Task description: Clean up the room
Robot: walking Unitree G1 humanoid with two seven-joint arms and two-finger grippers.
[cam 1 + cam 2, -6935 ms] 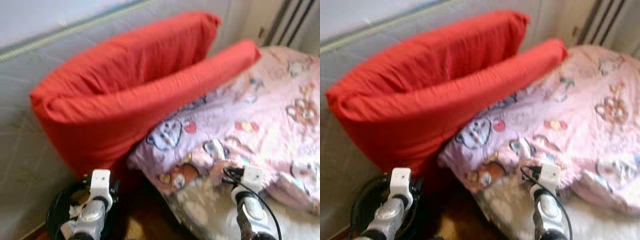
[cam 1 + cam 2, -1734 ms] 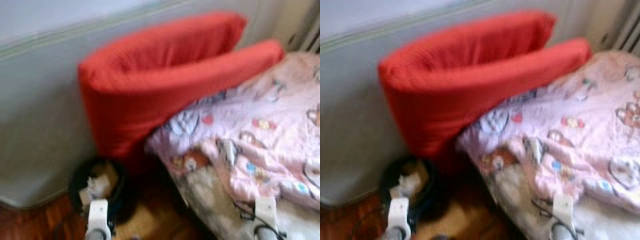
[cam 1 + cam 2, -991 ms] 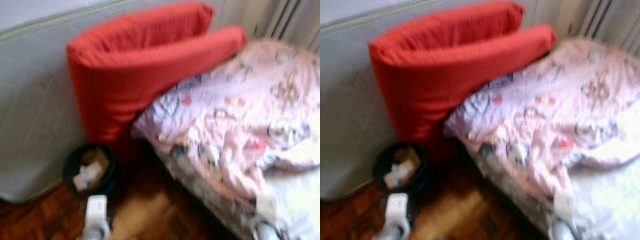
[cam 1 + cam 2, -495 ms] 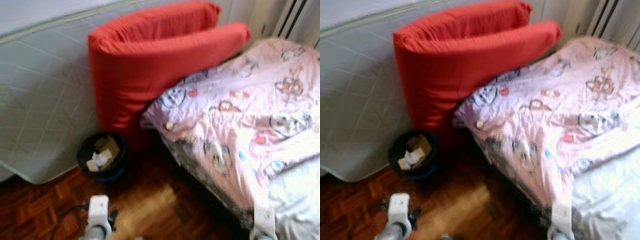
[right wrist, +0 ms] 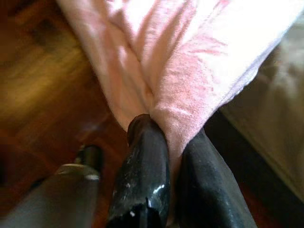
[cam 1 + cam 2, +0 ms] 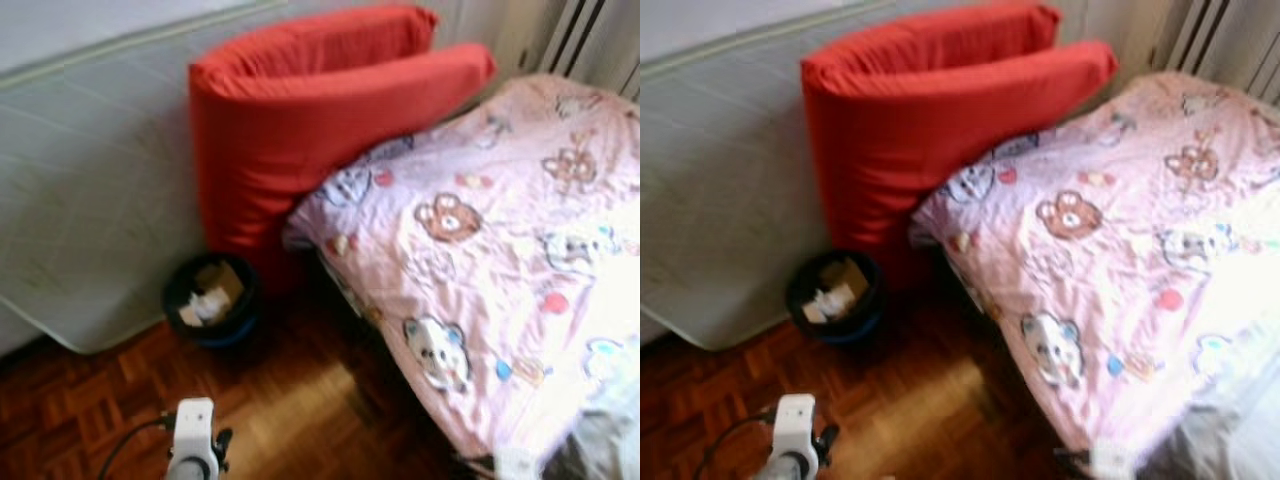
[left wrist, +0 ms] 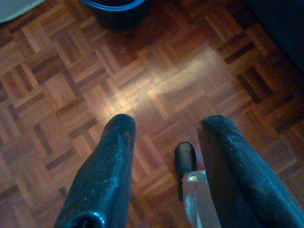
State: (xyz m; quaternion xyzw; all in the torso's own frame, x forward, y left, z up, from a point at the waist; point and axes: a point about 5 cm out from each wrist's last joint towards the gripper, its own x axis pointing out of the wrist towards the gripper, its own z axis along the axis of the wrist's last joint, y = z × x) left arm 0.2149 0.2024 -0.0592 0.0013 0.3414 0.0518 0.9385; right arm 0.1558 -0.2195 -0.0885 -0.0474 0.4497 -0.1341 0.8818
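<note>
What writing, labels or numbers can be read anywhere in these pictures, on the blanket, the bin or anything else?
None can be read.
The pink blanket carries cartoon animals and hearts, no legible words.
The papers in the black bin are too blurred to tell whether they bear any print.
The red cushion and the grey mattress are plain.
The right gripper, pinching the blanket's edge, shows no marking.

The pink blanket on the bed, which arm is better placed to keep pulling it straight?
Right: its tool is shut on the pink blanket edge. The left tool hangs open above bare parquet floor.
</note>
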